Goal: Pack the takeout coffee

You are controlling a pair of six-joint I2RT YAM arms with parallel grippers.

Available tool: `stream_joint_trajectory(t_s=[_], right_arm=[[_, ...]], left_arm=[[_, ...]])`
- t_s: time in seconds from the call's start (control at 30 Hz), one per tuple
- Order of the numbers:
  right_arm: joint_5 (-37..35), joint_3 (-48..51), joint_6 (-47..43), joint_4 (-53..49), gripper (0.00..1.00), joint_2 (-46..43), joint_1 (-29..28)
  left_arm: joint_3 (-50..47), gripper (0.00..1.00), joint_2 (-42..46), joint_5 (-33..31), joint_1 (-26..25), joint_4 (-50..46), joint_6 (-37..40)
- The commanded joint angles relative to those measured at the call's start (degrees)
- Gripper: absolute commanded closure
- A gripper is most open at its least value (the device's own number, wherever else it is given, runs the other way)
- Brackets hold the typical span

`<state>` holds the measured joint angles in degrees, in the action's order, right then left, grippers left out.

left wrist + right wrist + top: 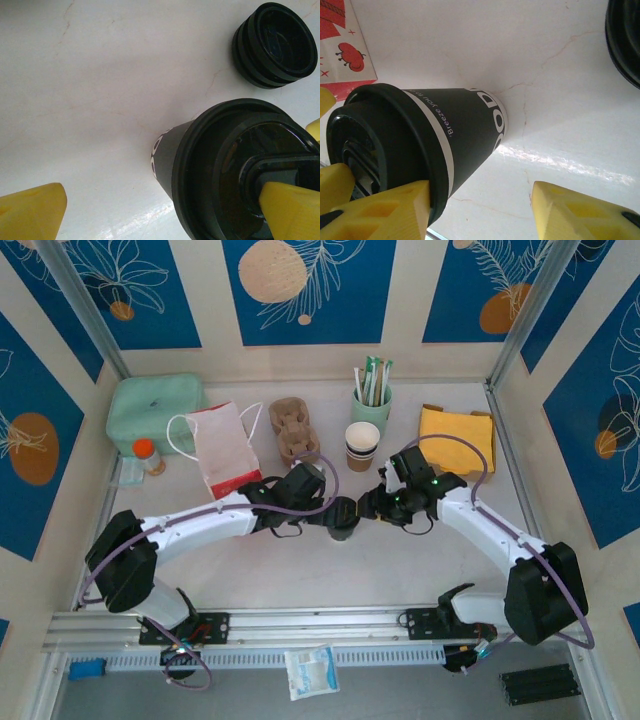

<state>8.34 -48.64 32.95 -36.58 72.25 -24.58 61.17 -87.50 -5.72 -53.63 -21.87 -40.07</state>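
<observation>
From here I see, along the back of the table, a mint-green box, a cardboard cup carrier, a stack of lidless banded cups and yellow napkins. An orange-capped bottle stands beside the box.

White arms, black joints, purple cables, yellow fingers

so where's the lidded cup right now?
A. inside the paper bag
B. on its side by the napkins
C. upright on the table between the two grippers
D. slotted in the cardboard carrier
C: the lidded cup stands on the table, outside the paper bag, with the left gripper and the right gripper open on either side of it.
</observation>
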Motion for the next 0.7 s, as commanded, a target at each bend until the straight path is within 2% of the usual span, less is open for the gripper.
stream_joint_trajectory(t_s=[0.0, 0.4, 0.67], right_arm=[[2.7, -3.7, -1.3, -2.9, 0.44, -0.1, 0.2], [1.2, -7.8, -3.4, -5.8, 0.41, -3.0, 0.3], [-5.8, -14.2, -8.0, -11.9, 0.33, 0.8, -5.9]], left_arm=[[0.6, 0.01, -1.6, 1.8, -0.2, -2.1, 0.7], [6.5, 0.01, 0.9, 3.2, -0.2, -3.7, 1.3], [11.4, 0.01, 6.7, 2.2, 0.4, -6.9, 1.8]])
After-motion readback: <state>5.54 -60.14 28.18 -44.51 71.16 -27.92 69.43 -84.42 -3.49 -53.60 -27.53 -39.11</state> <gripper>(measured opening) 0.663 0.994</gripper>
